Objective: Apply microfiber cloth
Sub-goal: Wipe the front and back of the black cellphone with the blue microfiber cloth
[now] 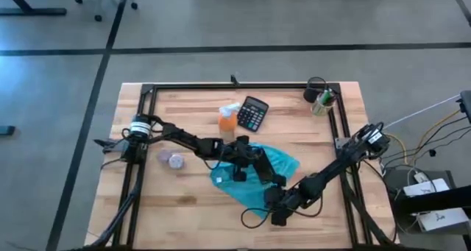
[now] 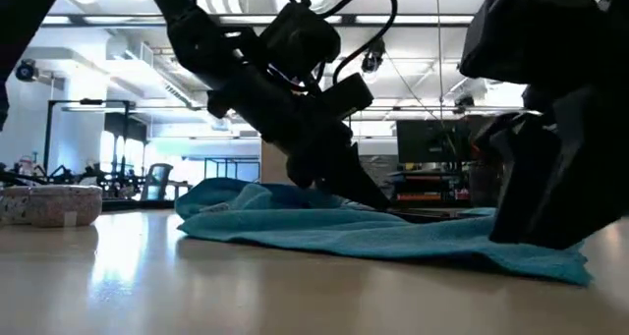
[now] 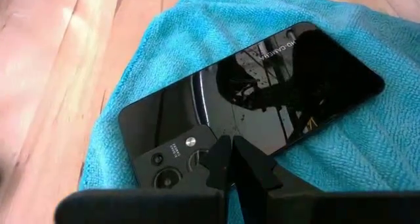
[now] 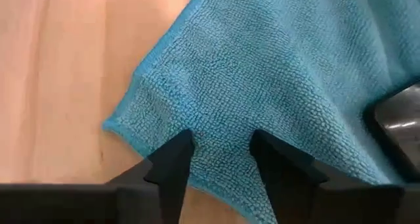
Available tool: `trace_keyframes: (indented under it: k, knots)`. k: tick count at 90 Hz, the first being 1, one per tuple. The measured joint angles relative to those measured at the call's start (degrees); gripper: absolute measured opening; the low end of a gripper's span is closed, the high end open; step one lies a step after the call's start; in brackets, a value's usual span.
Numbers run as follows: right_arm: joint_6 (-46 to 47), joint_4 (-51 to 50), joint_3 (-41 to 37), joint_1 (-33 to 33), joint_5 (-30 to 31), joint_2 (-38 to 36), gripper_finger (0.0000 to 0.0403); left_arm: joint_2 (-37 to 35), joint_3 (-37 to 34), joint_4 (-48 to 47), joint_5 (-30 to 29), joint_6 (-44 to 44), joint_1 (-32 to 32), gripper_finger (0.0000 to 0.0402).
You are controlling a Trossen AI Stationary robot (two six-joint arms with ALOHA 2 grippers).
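On my desk point(image 1: 184, 199) the microfiber cloth point(image 1: 283, 163) lies spread near the middle with a black phone point(image 3: 249, 99) on it — at the far right corner a black cup point(image 1: 316, 89) stands, its contents too small to tell. My left gripper point(image 3: 231, 159) rests pressed together on the phone's camera end, while my right gripper point(image 4: 220, 152) is spread over the cloth's near corner — the fabric lies under its fingers.

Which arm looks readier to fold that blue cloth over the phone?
Probably the right. The right gripper is open over the microfiber cloth edge, ready to pinch it. The left gripper is shut, its tips on the phone, seemingly steadying it.
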Motion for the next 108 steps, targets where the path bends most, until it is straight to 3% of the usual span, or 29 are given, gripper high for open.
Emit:
trace_keyframes:
  k: [31, 39, 50, 56, 88, 108]
  knots:
    - [-0.90, -2.37, -0.15, -0.09, -5.92, -0.38, 0.0124, -0.09, 0.00, -1.48, -0.01, -0.42, 0.00, 0.0000]
    - [-0.95, -2.68, -0.24, -0.09, -6.79, -0.78, 0.0094, -0.09, 0.00, -1.52, -0.02, -0.39, 0.00, 0.0000]
    - [-0.76, -2.90, -0.44, -0.11, -7.83, -2.20, 0.0020, -0.09, 0.00, -1.54, -0.03, -0.33, 0.00, 0.0000]
    - [-1.13, -3.10, -0.61, -0.09, -7.42, -3.61, 0.0009, -0.09, -0.01, -1.54, -0.04, -0.30, 0.00, 0.0000]
    - [-10.49, -2.83, -0.68, -1.72, 8.68, -14.02, 0.0001, -0.09, -0.07, -1.56, -0.02, 0.00, 0.00, 0.0000]
    - [-13.39, -4.05, -0.78, -7.10, 14.87, -14.46, 0.0000, -0.09, -0.09, -1.56, 0.00, 0.00, -0.15, 0.0000]
